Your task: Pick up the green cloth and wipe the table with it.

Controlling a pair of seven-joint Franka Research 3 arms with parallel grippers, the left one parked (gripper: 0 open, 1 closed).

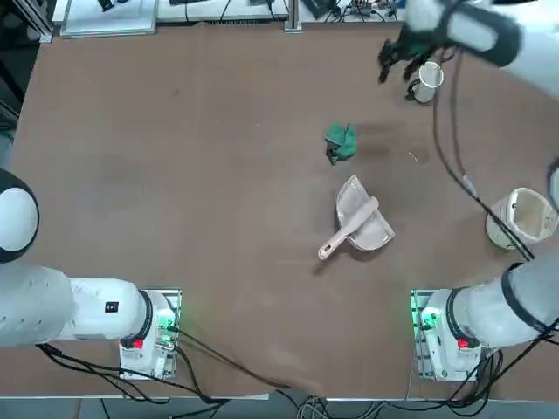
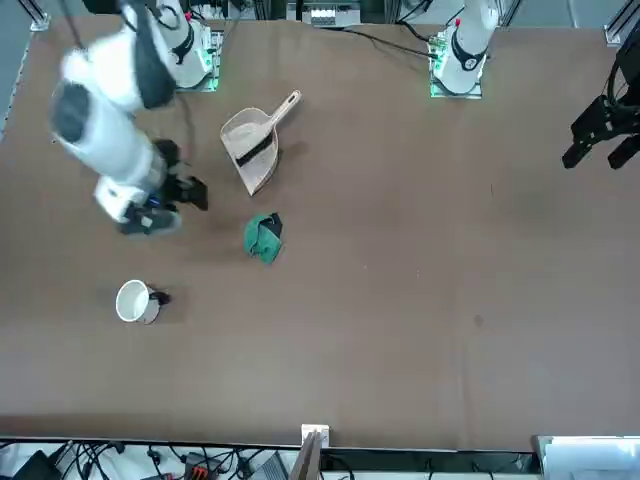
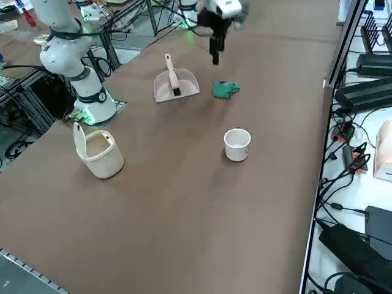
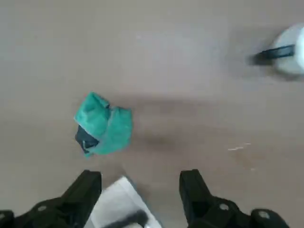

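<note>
You have a wide, flat, matte brown bench (image 1: 175, 175) filling nearly every view, its far edges cut off by the frame. The white right arm reaches out over the far side of it, and from overhead its upper part is blurred and partly out of frame. The black two-fingered hand (image 1: 397, 65) hangs above the bench with its fingers spread wide and nothing between them; in the wrist view the two fingers (image 4: 88, 190) stand well apart with the dustpan showing below between them.

The beige plastic dustpan (image 1: 360, 218) lies flat near the middle, its handle pointing toward the robot's bases. A dark strip crosses its inside in the front view; that strip is the bristles of a brush lying in it.

The cream plastic bucket with a handle (image 3: 98, 150) stands near the right arm's base. In the side view nothing shows inside it, though its bottom is hidden.

The small white mug (image 3: 237, 145) stands upright on the right arm's side; its inside looks pale, with nothing visible in it.

The small crumpled green cloth (image 1: 341, 141) sits on the bench just beyond the dustpan, apart from it and clear of the hand.
</note>
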